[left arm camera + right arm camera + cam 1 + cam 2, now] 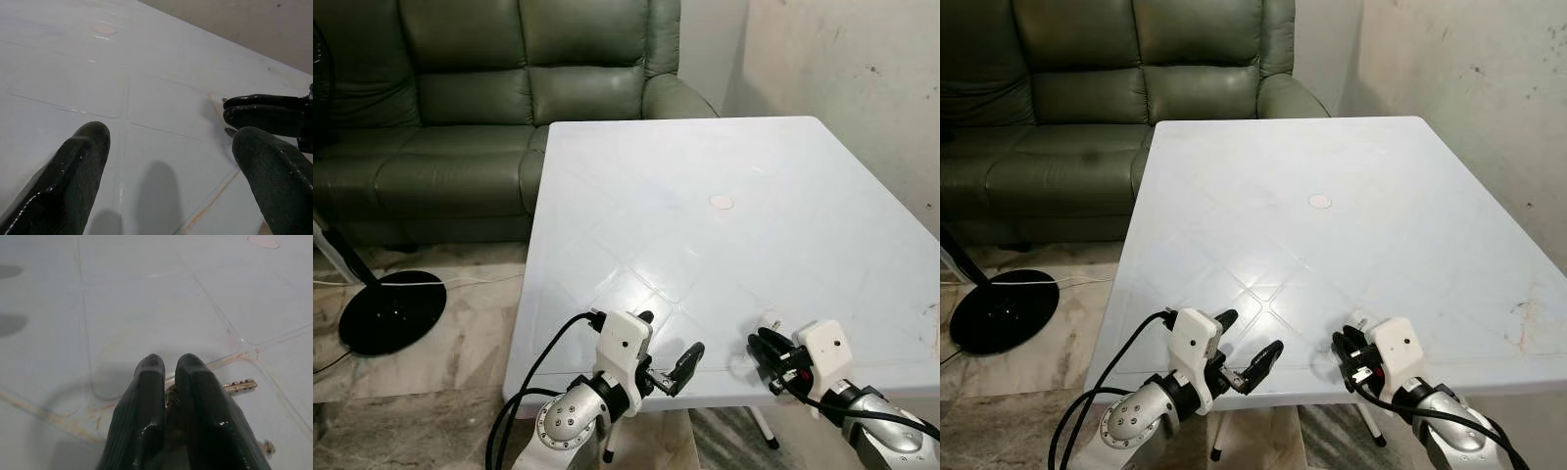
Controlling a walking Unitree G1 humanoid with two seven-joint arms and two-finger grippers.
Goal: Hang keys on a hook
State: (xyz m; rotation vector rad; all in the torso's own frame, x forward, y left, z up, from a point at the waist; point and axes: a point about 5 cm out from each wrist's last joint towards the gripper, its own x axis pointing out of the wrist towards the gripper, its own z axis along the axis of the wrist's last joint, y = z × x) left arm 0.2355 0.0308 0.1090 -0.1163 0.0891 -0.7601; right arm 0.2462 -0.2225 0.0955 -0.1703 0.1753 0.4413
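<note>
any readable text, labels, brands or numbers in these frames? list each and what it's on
None readable.
White table: no print, only a plain round cap at its centre.
Left gripper and right gripper: white housings, no visible markings.
Keys between the right gripper's fingers: any stamping too small to read.
Green sofa, black fan base, wall: no text.
</note>
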